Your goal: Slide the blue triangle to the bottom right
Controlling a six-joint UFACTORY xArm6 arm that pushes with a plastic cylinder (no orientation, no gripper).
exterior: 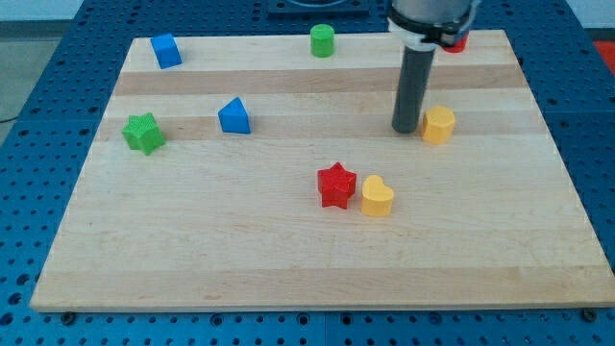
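Now, board: the wooden board (288, 259) holds all the blocks and fills most of the frame.
Blue triangle: the blue triangle (233, 116) sits in the left middle of the frame, alone, with bare wood all around it.
Blue block: a blue block (166, 50) sits at the upper left of the frame, near the board's top edge.
Green star: a green star (143, 133) sits at the far left, to the left of the blue triangle and apart from it.
Green round block: a green round block (322, 40) sits at the top middle of the frame.
Red star: a red star (336, 185) sits near the middle of the frame.
Yellow heart: a yellow heart (377, 196) sits just right of the red star, and the two look like they touch.
Yellow block: a yellow block (439, 125) sits at the right middle of the frame.
Red block: a red block (457, 42) peeks out at the top right, mostly hidden behind the arm, so its shape cannot be told.
Table: a blue table with little holes (38, 192) lies under the board and shows on every side.
Tip: my tip (406, 129) stands on the wood just left of the yellow block, very close to it, and far to the right of the blue triangle.
Holding: the rod has nothing that opens or closes, and it holds no block.
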